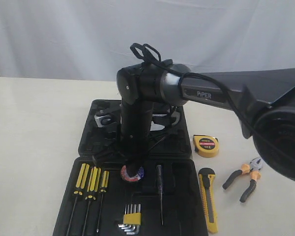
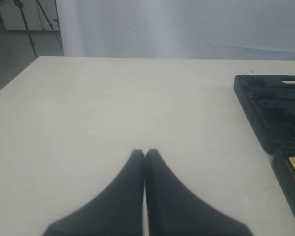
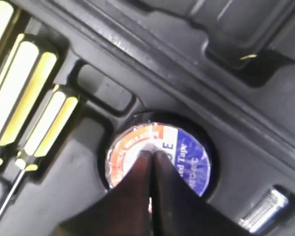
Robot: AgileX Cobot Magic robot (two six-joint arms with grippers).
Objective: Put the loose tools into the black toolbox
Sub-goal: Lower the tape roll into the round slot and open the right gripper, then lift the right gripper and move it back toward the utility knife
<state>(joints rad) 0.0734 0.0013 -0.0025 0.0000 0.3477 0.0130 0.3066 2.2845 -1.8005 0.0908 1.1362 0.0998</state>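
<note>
The black toolbox (image 1: 86, 129) lies open on the table. The black tape roll (image 1: 132, 173), blue-white label up, sits in a round recess of the toolbox (image 3: 76, 177). My right gripper (image 3: 151, 153) is shut, with nothing between its fingers and its tips right over the middle of the tape roll (image 3: 192, 160). In the exterior view the right gripper (image 1: 132, 164) reaches down into the box. Right of the box lie the yellow tape measure (image 1: 205, 145), the utility knife (image 1: 208, 199) and the pliers (image 1: 246, 178). My left gripper (image 2: 145, 153) is shut over bare table, left of the toolbox (image 2: 265, 113).
Three yellow-black screwdrivers (image 1: 91, 183) and a yellow-clipped hex key set (image 1: 132, 216) rest in the box's near half, beside a thin dark screwdriver (image 1: 160, 192). The screwdrivers (image 3: 34, 98) lie close to the tape recess. A white curtain hangs behind the table.
</note>
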